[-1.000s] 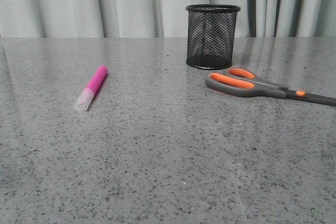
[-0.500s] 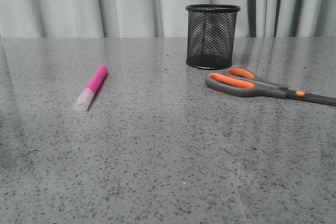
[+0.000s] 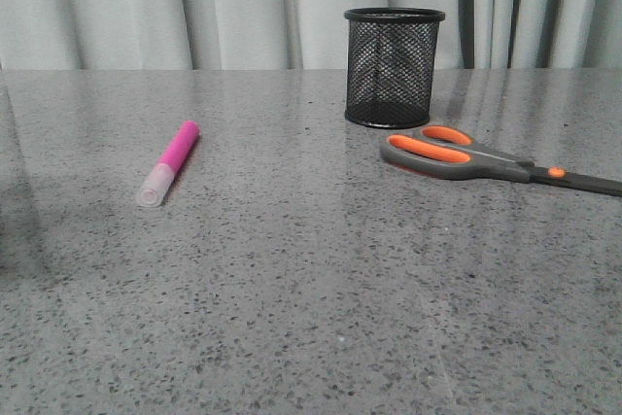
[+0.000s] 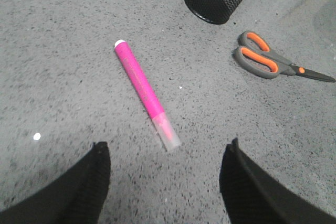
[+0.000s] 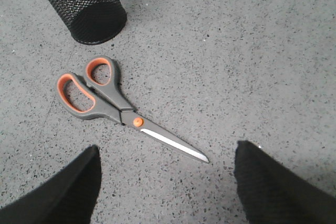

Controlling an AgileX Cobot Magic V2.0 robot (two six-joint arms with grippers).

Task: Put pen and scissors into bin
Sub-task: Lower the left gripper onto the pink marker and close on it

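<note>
**Pen and scissors on the surface, bin standing empty of both: handling notes**

The pen (image 3: 168, 163) lies flat on the grey speckled surface (image 3: 311, 318) at the left, its whitish cap toward the near side. The scissors (image 3: 486, 158) lie flat at the right, blades closed, handles pointing left and just beside the base of the bin (image 3: 394, 67). The bin stands upright at the far centre-right, in front of the curtain (image 3: 233, 7). Neither item is inside it.

Only a dark bit of the left arm appears in the front view, at the left edge. In the left wrist view the left tool (image 4: 165, 182) hovers over the pen with its fingers spread wide apart, holding nothing. In the right wrist view the right tool (image 5: 168, 182) hovers over the scissors, likewise spread wide and holding nothing.

Handling judgement:

- Pen: likely light, rigid and smooth, and round enough to roll. Grip across the pink barrel near its middle (the cap may be slicker and could pull off).
- Scissors: likely heavier, stiff, lying very flat. The thin blades offer little to grip; closing across the pivot or the thick handle shanks looks safer.
- Bin: light mesh, probably easy to tip. Lower items in from above, blades or tip downward.
</note>
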